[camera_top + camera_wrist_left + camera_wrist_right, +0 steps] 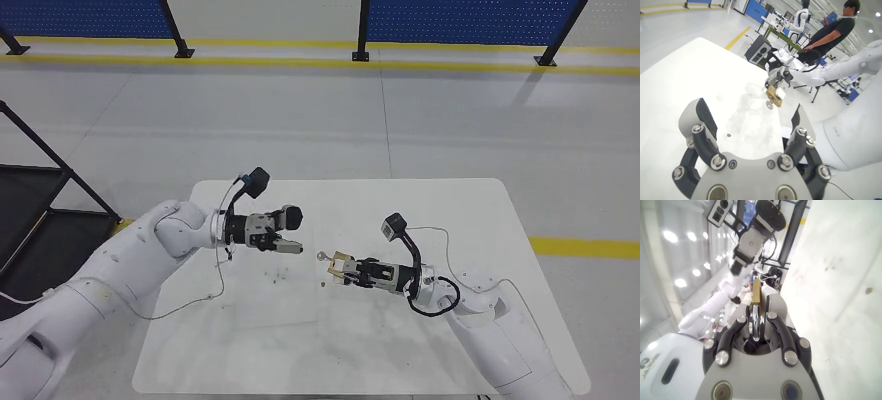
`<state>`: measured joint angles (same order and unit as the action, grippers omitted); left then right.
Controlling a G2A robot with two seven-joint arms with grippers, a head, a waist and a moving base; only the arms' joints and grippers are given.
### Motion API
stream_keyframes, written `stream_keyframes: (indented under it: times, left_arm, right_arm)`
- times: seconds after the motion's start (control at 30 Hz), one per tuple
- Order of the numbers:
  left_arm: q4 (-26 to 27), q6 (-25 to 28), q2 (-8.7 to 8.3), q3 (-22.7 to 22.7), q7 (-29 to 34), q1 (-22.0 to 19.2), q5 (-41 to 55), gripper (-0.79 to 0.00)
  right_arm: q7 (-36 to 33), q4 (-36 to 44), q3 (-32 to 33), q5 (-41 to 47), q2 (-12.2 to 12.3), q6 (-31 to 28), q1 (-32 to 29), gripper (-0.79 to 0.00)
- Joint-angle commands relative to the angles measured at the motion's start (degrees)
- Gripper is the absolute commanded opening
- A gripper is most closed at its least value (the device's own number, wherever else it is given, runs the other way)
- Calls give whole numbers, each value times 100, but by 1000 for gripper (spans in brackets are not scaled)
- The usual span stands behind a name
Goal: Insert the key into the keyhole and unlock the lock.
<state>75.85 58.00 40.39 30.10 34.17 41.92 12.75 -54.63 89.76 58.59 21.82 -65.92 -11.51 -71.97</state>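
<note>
We see the left gripper (750, 106) with its fingers (706, 115) spread wide and nothing between them; the ribbed black pads are bare. The right gripper (758, 298) has its fingers pressed narrow on the flat sides of the brass lock (756, 292), with the steel shackle pointing back toward the wrist.

The worktop (450, 220) is white, smudged grey near the middle of the top view, with a small brown speck (728, 135) on it. Around it lie pale floor, a yellow line (585, 246) at the right edge, and blue barriers (80, 18) along the top.

In the top view the lock (338, 264) hangs above the worktop at centre frame, just right of the left gripper (292, 246) – near, not touching. The key (769, 104) shows its round silver head against the lock's free end; we cannot tell how deep it sits.
</note>
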Motion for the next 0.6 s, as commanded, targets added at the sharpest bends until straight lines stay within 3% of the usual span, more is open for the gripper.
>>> stream_keyframes:
  times: [0.0, 0.13, 0.33, 0.57]
  left_arm:
    - [-103, -232, -10, -156, 1444, -203, 1598, 0]
    - [59, -1320, 4, -383, 2533, -510, 2737, 0]
    - [-75, -2362, 141, -527, 3575, -509, 3959, 0]
    - [-188, -2468, 174, -519, 3681, -497, 4055, 0]
  right_arm:
    - [0, 0, 0, 0, 0, 0, 0, -785]
    - [0, 0, 0, 0, 0, 0, 0, -785]
    - [0, 0, 0, 0, 0, 0, 0, -785]
    - [0, 0, 0, 0, 0, 0, 0, -785]
